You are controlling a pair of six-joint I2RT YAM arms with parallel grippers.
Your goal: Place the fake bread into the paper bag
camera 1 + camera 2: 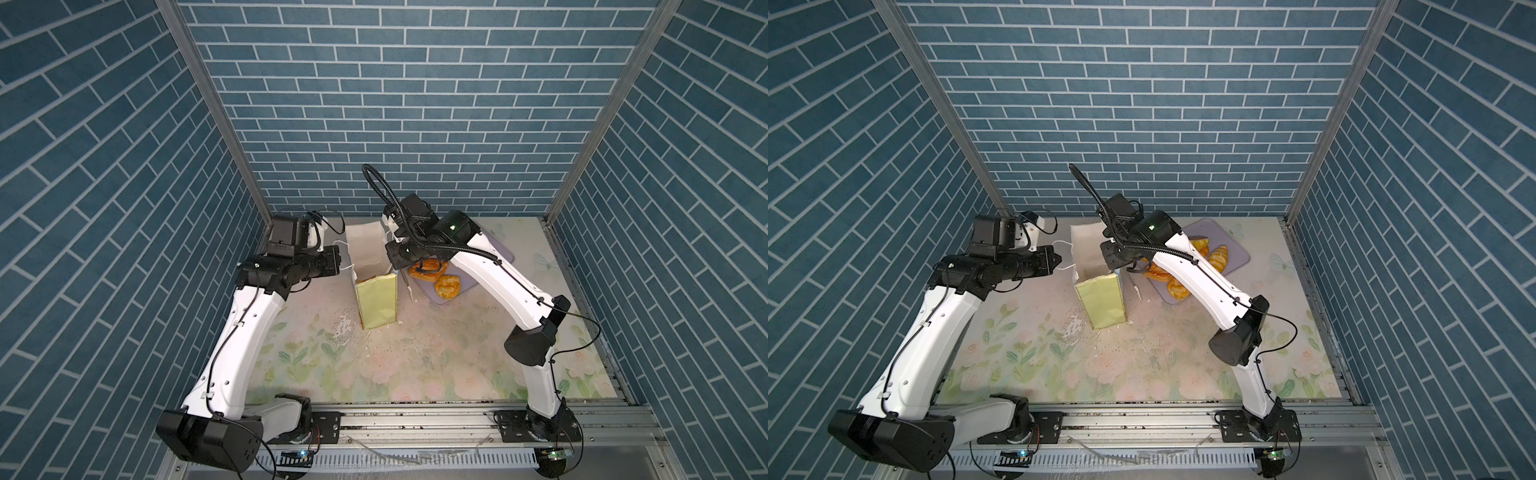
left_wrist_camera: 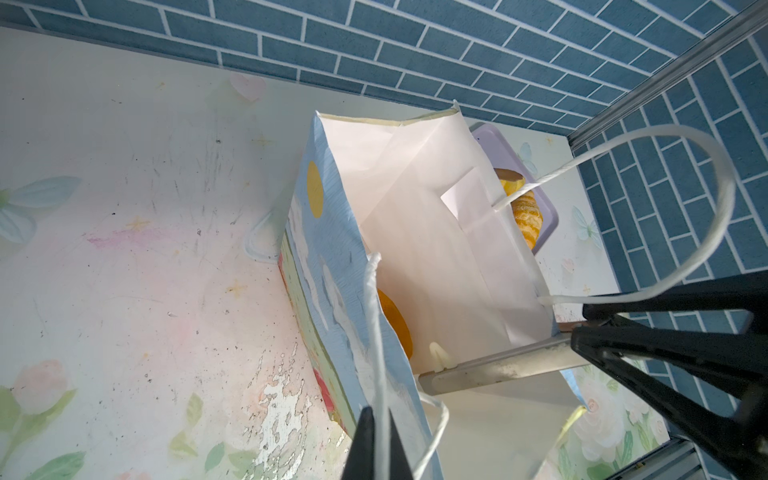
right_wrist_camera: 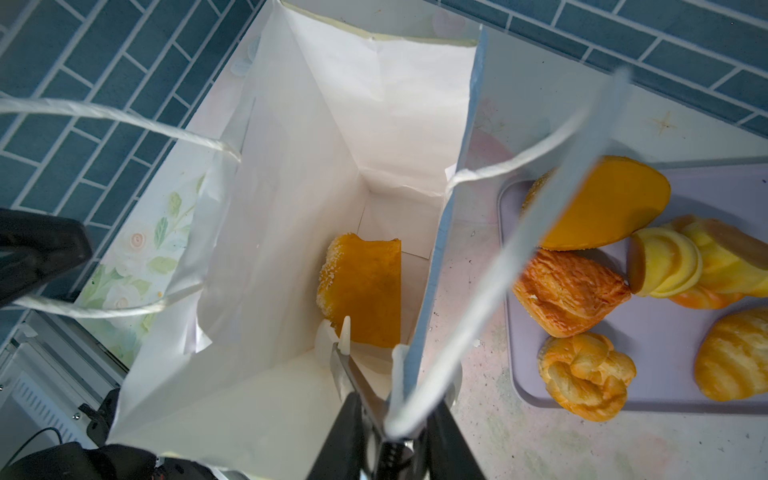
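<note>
The right gripper [image 3: 370, 353] is seen reaching down into the mouth of the paper bag [image 3: 311, 124]. It holds a pair of tongs, whose two thin arms are drawn close, with a narrow gap at the white tips. No bread is held between them, and whether the bag's wall is caught cannot be told. One piece of fake bread [image 3: 365, 286] lies on the bag's floor directly below those tips. The rest are left on the lilac tray [image 3: 665, 374], just past the bag wall beside the gripper. The left gripper [image 2: 380, 449] is pressed together on a white cord handle [image 2: 376, 332], by which the far side of the bag is held.

The chief risk is judged to be a snag. If the tongs were drawn out sideways, the wall beside them or the second handle [image 2: 706, 208], looped close to the gripper's body, could be hooked and the bag dragged or tipped. The bag could also slump if the pinched cord were let slip.

Free room is offered only straight above the tips of the tongs. The bag's walls stand close around them, the tray's rim lies just outside, and the brick wall [image 1: 374, 124] rises beyond the bag. Open table [image 1: 374, 365] is left behind both wrists, towards the arm bases.
</note>
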